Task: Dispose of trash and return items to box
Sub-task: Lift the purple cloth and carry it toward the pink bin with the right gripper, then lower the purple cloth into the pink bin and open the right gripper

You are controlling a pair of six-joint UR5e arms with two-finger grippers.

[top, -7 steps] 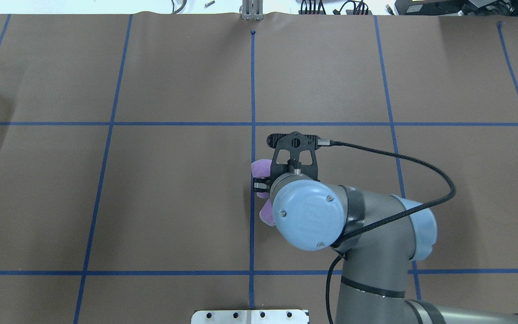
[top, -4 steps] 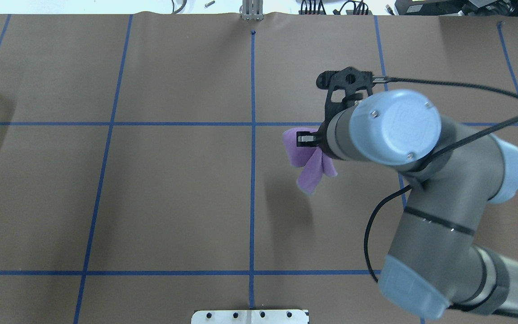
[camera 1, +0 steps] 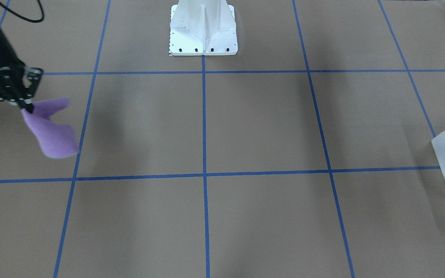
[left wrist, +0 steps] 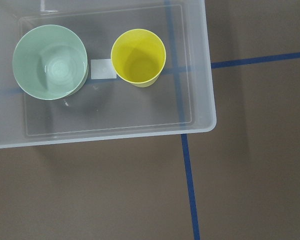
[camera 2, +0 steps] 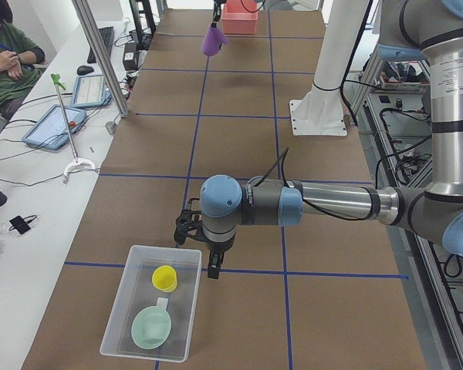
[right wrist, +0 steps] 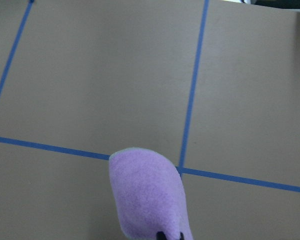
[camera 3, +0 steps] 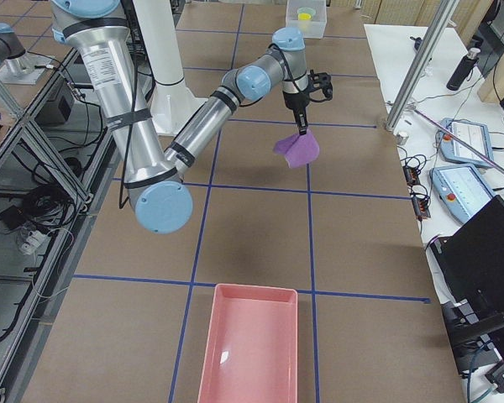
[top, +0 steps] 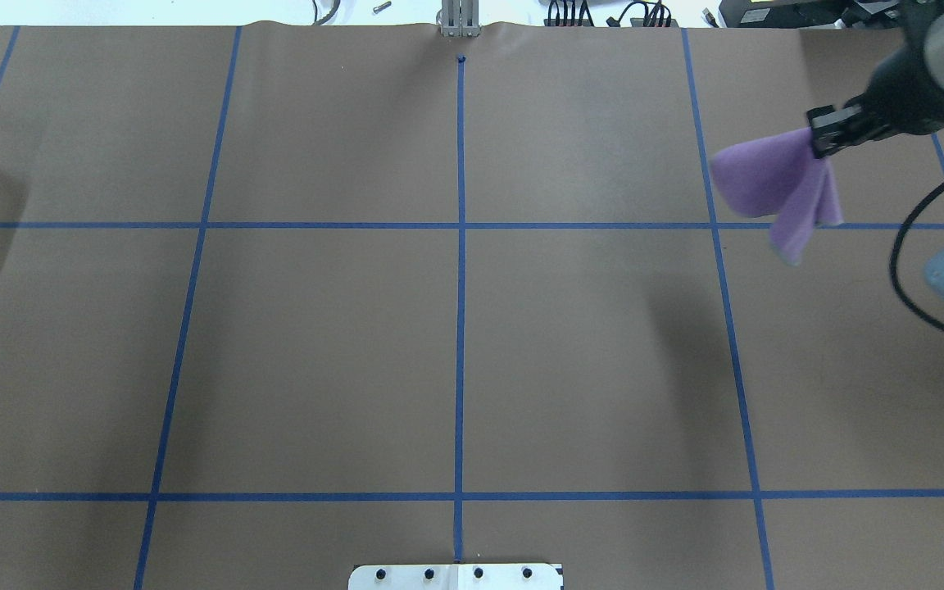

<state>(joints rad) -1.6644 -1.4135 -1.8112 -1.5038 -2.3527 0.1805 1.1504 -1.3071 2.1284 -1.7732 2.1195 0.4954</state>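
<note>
— Where do we find the small yellow tapered plastic cup [left wrist: 138,56] and the pale mint-green round plastic bowl [left wrist: 50,62]?

— We see both standing upright inside the translucent frosted-white rectangular plastic tub [left wrist: 202,75], side by side with a gap between them. The tub sits on the brown paper-covered desk [top: 316,328] with its blue tape grid, at the end on the robot's left.

— And what do we make of the left fingers [camera 2: 214,266]?

— They point down just beside the tub's long wall, on the side nearer the robot. Only the side view shows them, so we cannot tell whether they are released or clenched.

— What about the right fingers [top: 823,138]?

— We see them pinched tight on the soft purple fleece cloth [top: 767,184], gripping its top edge. The cloth hangs free in the air above the desk, over the half on the robot's right, well apart from the tub.

— Anything else on that side?

— We spot a pink rectangular plastic tray [camera 3: 248,344] lying on the desk at the far right end, beyond the hanging cloth.
</note>
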